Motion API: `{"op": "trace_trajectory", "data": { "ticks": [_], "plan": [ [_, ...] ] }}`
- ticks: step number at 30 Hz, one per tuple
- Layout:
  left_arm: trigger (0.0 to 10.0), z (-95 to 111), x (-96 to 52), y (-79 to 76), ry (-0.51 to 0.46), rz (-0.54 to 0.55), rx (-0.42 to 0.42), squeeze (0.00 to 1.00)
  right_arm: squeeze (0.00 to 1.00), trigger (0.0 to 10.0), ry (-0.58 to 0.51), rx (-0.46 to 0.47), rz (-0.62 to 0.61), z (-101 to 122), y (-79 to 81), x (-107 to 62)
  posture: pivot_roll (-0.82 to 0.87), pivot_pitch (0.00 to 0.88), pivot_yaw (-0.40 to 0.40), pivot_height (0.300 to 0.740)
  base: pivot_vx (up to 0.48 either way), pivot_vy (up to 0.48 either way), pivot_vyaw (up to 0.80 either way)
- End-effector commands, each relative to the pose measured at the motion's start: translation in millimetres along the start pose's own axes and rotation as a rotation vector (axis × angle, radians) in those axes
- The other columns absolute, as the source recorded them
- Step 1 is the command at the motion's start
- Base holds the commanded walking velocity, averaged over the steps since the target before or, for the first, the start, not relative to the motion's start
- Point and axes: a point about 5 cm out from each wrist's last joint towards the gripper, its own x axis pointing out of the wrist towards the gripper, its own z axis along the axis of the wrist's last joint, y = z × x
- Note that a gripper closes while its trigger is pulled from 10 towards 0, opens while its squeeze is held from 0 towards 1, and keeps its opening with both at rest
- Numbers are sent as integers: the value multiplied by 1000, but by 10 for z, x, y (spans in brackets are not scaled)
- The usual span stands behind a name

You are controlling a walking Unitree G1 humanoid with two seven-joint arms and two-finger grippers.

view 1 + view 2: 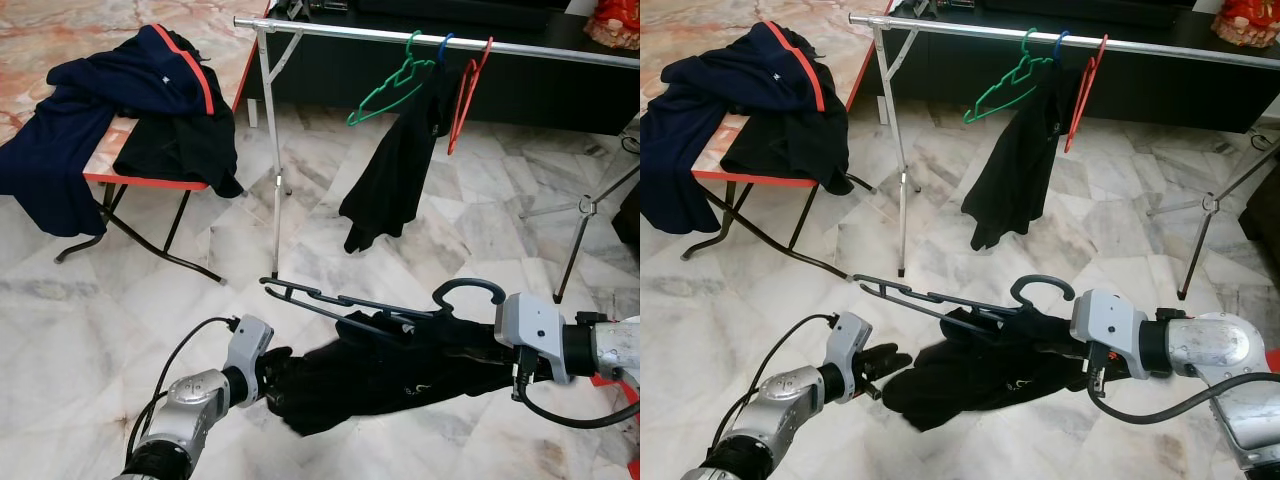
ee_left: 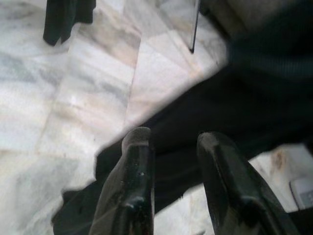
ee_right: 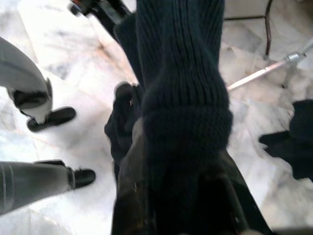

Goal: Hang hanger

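Observation:
A dark hanger (image 1: 335, 299) with a black knitted garment (image 1: 390, 375) draped on it hangs low over the marble floor in front of me. My right gripper (image 3: 180, 196) is shut on the garment's thick knit just below the hanger's hook (image 1: 468, 288); the cloth hides its fingertips. My left gripper (image 1: 277, 367) is open at the garment's left end, the cloth lying just beyond its fingers (image 2: 137, 161). Behind stands a silver clothes rail (image 1: 330, 28) carrying a green hanger (image 1: 392, 88), a red hanger (image 1: 466, 95) and a black garment (image 1: 395, 175) on a blue hanger.
A red-edged folding table (image 1: 140, 180) at the left holds navy and black clothes (image 1: 120, 95). The rail's post (image 1: 276, 160) stands mid-floor, a tripod leg (image 1: 590, 208) at the right. Grey legs with black feet (image 3: 54, 117) appear in the right wrist view.

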Motion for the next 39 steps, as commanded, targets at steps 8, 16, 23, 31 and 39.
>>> {"op": "trace_trajectory", "data": {
  "ticks": [8, 16, 23, 31, 39],
  "plan": [
    [10000, -38, 18, -156, -23, -143, -90, 1000, 0, 0, -56, -38, 43, 166, 36, 138, -85, 205, -96, 740, 0, 0, 0],
    [10000, -22, 35, -243, -43, -218, -93, 1000, 0, 0, -98, -67, 81, 304, 80, 186, -87, 197, -98, 740, 0, 0, 0],
    [10000, 26, 37, -291, -62, -263, -41, 1000, 0, 0, -109, -86, 113, 372, 110, 170, -90, 195, -99, 740, 0, 0, 0],
    [10000, 70, 58, -318, -39, -267, 110, 0, 0, 0, -114, -90, 113, 390, 88, 207, -87, 201, -104, 740, 0, 0, 0],
    [0, 19, 87, -366, 10, -297, 119, 0, 0, 0, -145, -122, 104, 524, 15, 256, -93, 220, -113, 740, 0, 0, 0]
  ]
}}
